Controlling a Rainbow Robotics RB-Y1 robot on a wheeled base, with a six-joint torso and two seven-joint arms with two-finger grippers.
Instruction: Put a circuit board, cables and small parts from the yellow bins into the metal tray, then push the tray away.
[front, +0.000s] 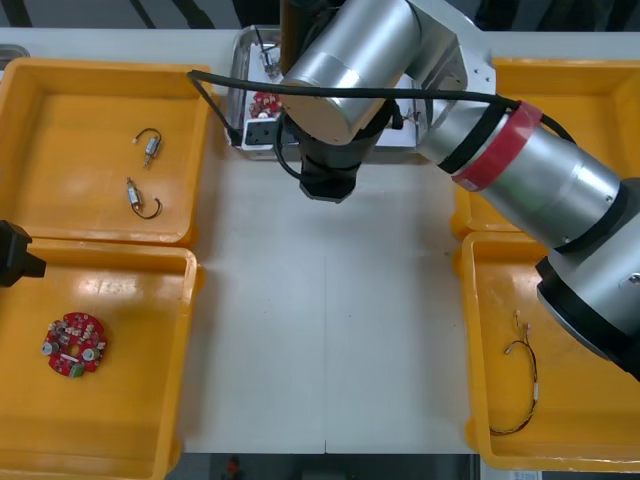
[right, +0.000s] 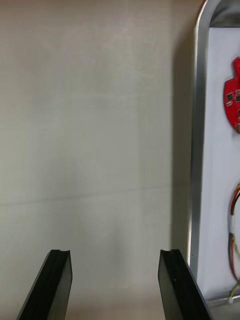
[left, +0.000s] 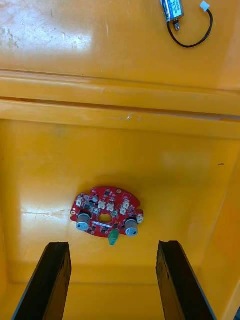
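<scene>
The metal tray (front: 247, 55) stands at the table's far middle, mostly covered by my right arm. A red circuit board (front: 265, 103) lies in it. In the right wrist view my right gripper (right: 115, 257) is open over bare table, with the tray's rim (right: 196, 150) just beside one finger. The white inside holds the board (right: 232, 100) and a red and yellow cable (right: 234, 235). My left gripper (left: 114, 247) is open above the near left yellow bin (left: 50, 165), a little short of another red circuit board (left: 106, 217). That board (front: 75, 345) also shows from the front.
Two small metal parts with black cables (front: 150, 143) (front: 140, 197) lie in the far left bin (front: 60, 90). A thin cable (front: 525, 380) lies in the near right bin (front: 480, 300). My left gripper (front: 15, 255) sits at the table's left edge.
</scene>
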